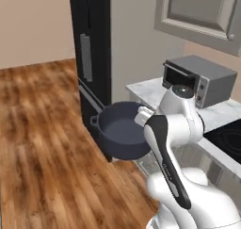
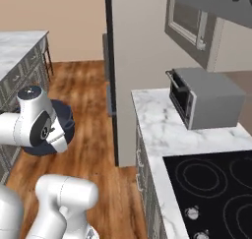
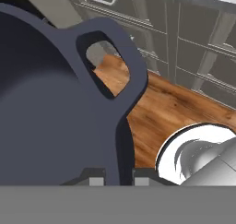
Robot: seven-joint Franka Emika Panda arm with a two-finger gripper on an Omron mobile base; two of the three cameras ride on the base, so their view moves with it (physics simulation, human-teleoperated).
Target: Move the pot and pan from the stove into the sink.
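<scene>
My gripper [image 3: 117, 174] is closed on the rim wall of the deep round dark blue-grey pot [image 1: 121, 131], one finger inside and one outside, just beside a loop side handle [image 3: 113, 64]. The pot hangs in the air over the wooden floor [image 1: 42, 143], away from the white marble table [image 2: 162, 130], with its mouth tilted partly sideways.

I judge this pot to be stiff and rather heavy for such a thin pinch. All its weight hangs to one side of my gripper, so it may want to turn or slip between the fingers if I swing fast. The wall looks smooth, so probably slippery. The loop handle would also be a place to hold, but the rim grip near it seems acceptable while I move slowly.

Around the pot there is open room over the floor. Behind it stands the tall black refrigerator [image 1: 92, 58]. The table corner and the grey drawer fronts [image 3: 184, 38] are on the other side of my gripper, so I must keep the pot clear of that edge. The flat black glass stove [image 2: 216, 189] shows no pan in the part I see.
</scene>
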